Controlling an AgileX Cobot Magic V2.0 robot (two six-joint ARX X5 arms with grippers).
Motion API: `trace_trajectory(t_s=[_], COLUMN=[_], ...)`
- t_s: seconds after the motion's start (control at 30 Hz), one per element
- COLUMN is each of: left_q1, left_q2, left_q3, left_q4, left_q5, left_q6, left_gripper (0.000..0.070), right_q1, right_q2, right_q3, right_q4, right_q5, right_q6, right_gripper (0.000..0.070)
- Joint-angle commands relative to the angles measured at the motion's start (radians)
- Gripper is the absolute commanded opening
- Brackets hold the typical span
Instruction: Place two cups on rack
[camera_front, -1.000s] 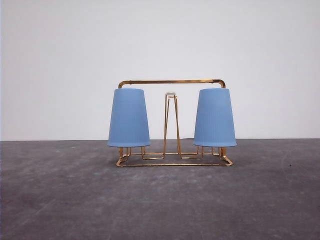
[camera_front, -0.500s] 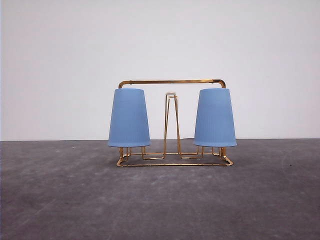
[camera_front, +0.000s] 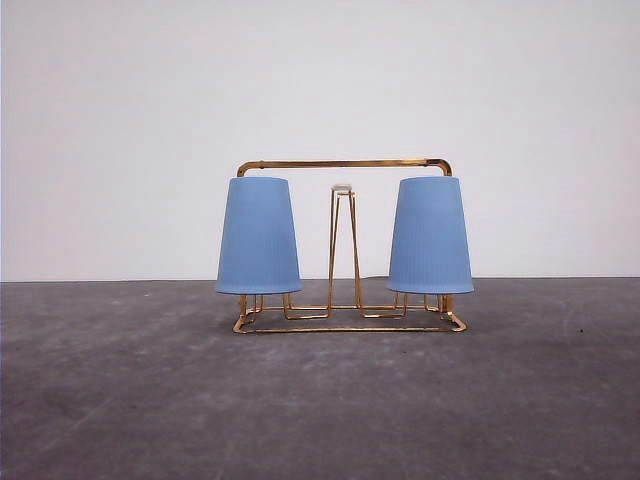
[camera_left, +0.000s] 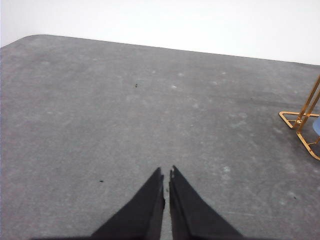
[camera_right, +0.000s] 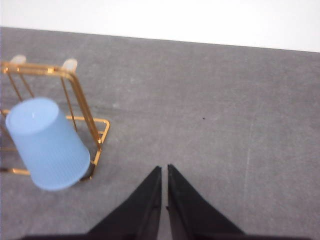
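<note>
The gold wire rack (camera_front: 345, 300) is standing on the grey tabletop (camera_front: 320, 400), and two blue cups are sitting upside down on its outer prongs, the left cup (camera_front: 258, 236) and the right cup (camera_front: 430, 236), leaving the middle prong (camera_front: 342, 240) bare. The left gripper (camera_left: 165, 175) and right gripper (camera_right: 164, 170) are hovering over the tabletop, each pinched narrow on nothing.

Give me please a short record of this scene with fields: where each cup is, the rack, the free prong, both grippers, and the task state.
left cup: light-blue ribbed plastic cup, upside down on the left prongs
right cup: same kind, upside down on the right prongs
rack: thin gold wire rack on the grey table
middle prong: free
left gripper: shut, empty
right gripper: shut, empty
task state: both cups placed
</note>
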Motion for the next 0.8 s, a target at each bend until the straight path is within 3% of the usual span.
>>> trace_trajectory(t_s=[0.0,0.4,0.6,0.77], left_q1=[-0.001,-0.001,-0.001,-0.001], left_q2=[-0.002,-0.002,-0.002,-0.002], left_q3=[-0.015,-0.015,-0.015,-0.015], left_q4=[-0.004,-0.004,-0.004,-0.004], left_q5=[0.000,0.000,0.000,0.000], left_q6=[-0.001,-0.001,-0.001,-0.001], left_gripper=[0.0000,0.0000,0.0000,0.0000], right_q1=[-0.001,-0.001,-0.001,-0.001], right_q2=[-0.051,-0.570,-0.736,-0.762], right_q3=[-0.058,-0.549,-0.674,-0.709], right_q4=[0.026,0.104,0.104,0.118], right_q5=[0.005,0.005,0.008,0.023], right_q6=[-0.024,-0.036,-0.045,-0.060], right_gripper=[0.0016,0.0016,0.0016,0.0016])
